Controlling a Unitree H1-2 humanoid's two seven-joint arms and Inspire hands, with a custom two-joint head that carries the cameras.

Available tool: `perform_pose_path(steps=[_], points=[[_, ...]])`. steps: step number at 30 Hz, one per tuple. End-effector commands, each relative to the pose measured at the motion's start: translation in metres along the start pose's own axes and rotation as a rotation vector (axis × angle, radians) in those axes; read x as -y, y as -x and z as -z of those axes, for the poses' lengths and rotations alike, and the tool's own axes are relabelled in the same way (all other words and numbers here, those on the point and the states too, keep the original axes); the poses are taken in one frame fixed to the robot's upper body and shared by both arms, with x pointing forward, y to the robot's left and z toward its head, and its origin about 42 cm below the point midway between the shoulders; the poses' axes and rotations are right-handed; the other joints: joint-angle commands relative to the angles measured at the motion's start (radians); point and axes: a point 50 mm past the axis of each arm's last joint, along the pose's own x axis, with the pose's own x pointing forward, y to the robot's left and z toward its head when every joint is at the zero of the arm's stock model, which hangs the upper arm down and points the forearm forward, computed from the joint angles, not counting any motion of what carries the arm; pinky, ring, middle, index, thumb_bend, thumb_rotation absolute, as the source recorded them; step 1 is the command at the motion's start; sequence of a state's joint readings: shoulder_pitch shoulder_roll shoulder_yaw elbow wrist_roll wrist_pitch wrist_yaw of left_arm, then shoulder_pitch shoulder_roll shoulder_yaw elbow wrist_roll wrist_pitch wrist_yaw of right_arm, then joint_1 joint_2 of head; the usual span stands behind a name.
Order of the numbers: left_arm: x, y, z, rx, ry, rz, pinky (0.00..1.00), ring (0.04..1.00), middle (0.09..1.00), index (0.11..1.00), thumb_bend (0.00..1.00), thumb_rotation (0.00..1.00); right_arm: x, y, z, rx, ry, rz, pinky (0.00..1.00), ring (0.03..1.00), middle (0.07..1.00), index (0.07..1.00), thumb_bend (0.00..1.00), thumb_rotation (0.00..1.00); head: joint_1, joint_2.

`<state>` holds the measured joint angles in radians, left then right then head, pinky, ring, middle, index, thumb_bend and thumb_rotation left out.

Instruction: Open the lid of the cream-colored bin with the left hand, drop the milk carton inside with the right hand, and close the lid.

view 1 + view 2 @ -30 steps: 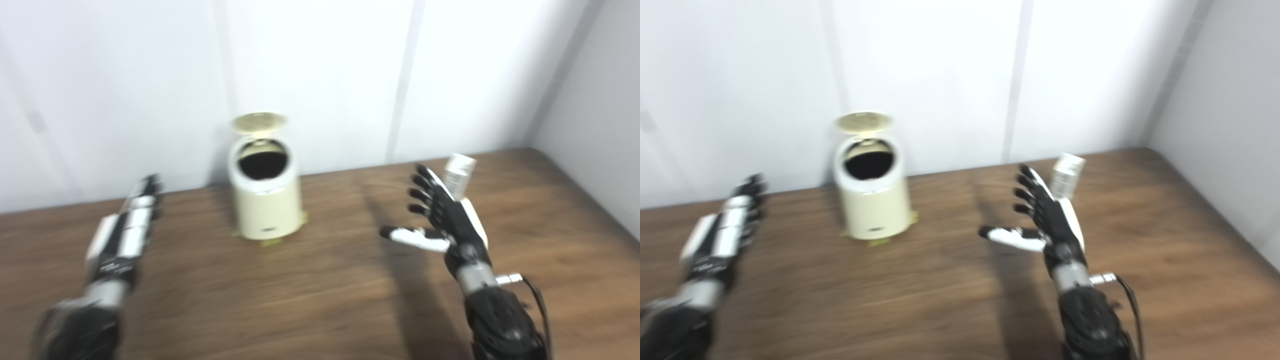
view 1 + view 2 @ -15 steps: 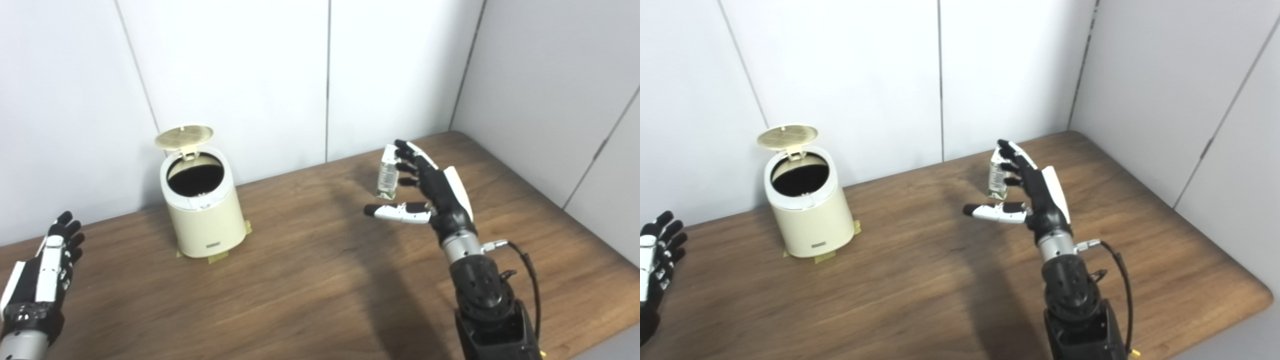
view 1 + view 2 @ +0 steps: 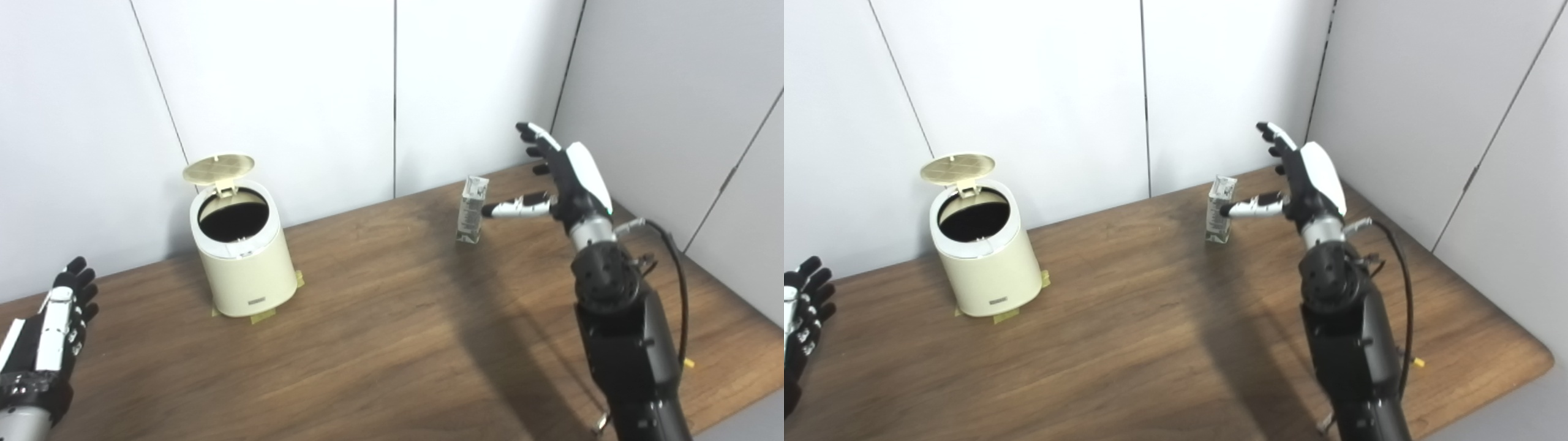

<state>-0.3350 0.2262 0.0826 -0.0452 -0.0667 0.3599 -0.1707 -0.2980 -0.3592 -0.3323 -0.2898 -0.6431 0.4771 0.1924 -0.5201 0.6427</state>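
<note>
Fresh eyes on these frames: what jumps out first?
Probably the cream bin at the table's left rear, its lid flipped up over a dark opening. Next, the right robot hand, raised with fingers spread beside the milk carton, which stands upright near the back wall. The left robot hand lies open at the bottom left corner.

Bright, even light; both views sharp
Soft shadows fall on the table (image 3: 380, 343) left of the right arm (image 3: 618, 318) and beside the milk carton (image 3: 471, 210); no glare
</note>
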Motion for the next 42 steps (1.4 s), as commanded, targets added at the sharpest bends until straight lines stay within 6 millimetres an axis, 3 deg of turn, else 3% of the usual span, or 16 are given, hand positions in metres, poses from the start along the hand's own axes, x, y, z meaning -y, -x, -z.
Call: perform_pose_path(steps=[1,3,5,8,9,11,12,14,19,23,24,32,39,42], points=[[-0.003,-0.004,-0.025,0.080,-0.036,0.002,1.00,1.000,0.992,1.000,0.48,0.96,0.014,-0.021,-0.013,0.052,0.037,0.032,0.64,0.809,0.892,0.894,0.93,0.10,-0.001,0.001],[-0.003,-0.004,-0.026,0.079,-0.028,-0.001,1.00,1.000,0.995,1.000,0.47,0.96,0.010,-0.032,-0.010,0.037,0.054,0.016,0.56,0.781,0.885,0.888,0.93,0.09,0.006,0.002],[-0.003,-0.003,-0.026,0.078,-0.022,-0.001,1.00,1.000,0.997,1.000,0.45,0.96,0.004,-0.043,-0.007,0.008,0.038,0.000,0.44,0.694,0.887,0.894,0.93,0.07,0.012,0.002],[-0.003,-0.002,-0.028,0.073,-0.028,-0.005,1.00,1.000,0.993,1.000,0.45,0.96,-0.006,-0.054,-0.005,-0.017,0.032,-0.029,0.39,0.668,0.912,0.903,0.92,0.04,0.018,0.004],[-0.003,-0.001,-0.029,0.073,-0.031,-0.003,1.00,1.000,0.993,1.000,0.45,0.96,-0.010,-0.059,-0.005,-0.022,0.044,-0.036,0.46,0.738,0.912,0.893,0.93,0.05,0.020,0.004],[-0.004,0.000,-0.030,0.072,-0.040,0.002,1.00,1.000,0.997,1.000,0.44,0.98,-0.016,-0.067,-0.006,-0.030,0.055,-0.052,0.49,0.769,0.888,0.881,0.94,0.06,0.024,0.006],[-0.004,0.000,-0.031,0.072,-0.047,0.004,1.00,1.000,0.999,1.000,0.43,0.98,-0.018,-0.071,-0.006,-0.036,0.046,-0.066,0.59,0.817,0.883,0.870,0.95,0.05,0.026,0.006],[-0.003,0.000,-0.032,0.073,-0.064,0.006,1.00,1.000,1.000,1.000,0.42,0.98,-0.022,-0.079,-0.006,-0.051,0.015,-0.090,0.61,0.858,0.898,0.865,0.95,0.04,0.027,0.006],[0.001,-0.001,-0.033,0.085,-0.097,0.000,1.00,0.994,0.984,1.000,0.38,1.00,-0.030,-0.097,-0.007,-0.071,0.019,-0.123,0.50,0.811,0.895,0.855,0.95,0.02,0.029,0.007],[0.004,0.000,-0.032,0.092,-0.107,0.002,1.00,0.994,0.981,1.000,0.37,1.00,-0.037,-0.105,-0.007,-0.082,0.072,-0.157,0.53,0.780,0.873,0.848,0.94,0.02,0.031,0.009],[0.004,0.000,-0.031,0.091,-0.106,0.004,1.00,0.996,0.982,1.000,0.38,1.00,-0.039,-0.107,-0.007,-0.085,0.093,-0.167,0.59,0.792,0.872,0.849,0.93,0.04,0.032,0.009],[0.004,0.004,-0.033,0.081,-0.111,0.001,1.00,0.993,0.982,1.000,0.36,1.00,-0.049,-0.116,-0.001,-0.116,0.119,-0.198,0.54,0.785,0.885,0.852,0.92,0.09,0.038,0.009],[0.003,0.005,-0.032,0.079,-0.103,0.007,1.00,0.999,0.985,1.000,0.33,1.00,-0.049,-0.116,0.008,-0.128,0.130,-0.198,0.68,0.822,0.873,0.847,0.91,0.09,0.039,0.012],[0.003,0.005,-0.030,0.081,-0.100,0.006,1.00,1.000,0.986,1.000,0.33,1.00,-0.049,-0.115,0.011,-0.127,0.129,-0.195,0.69,0.807,0.858,0.845,0.90,0.07,0.041,0.013]])
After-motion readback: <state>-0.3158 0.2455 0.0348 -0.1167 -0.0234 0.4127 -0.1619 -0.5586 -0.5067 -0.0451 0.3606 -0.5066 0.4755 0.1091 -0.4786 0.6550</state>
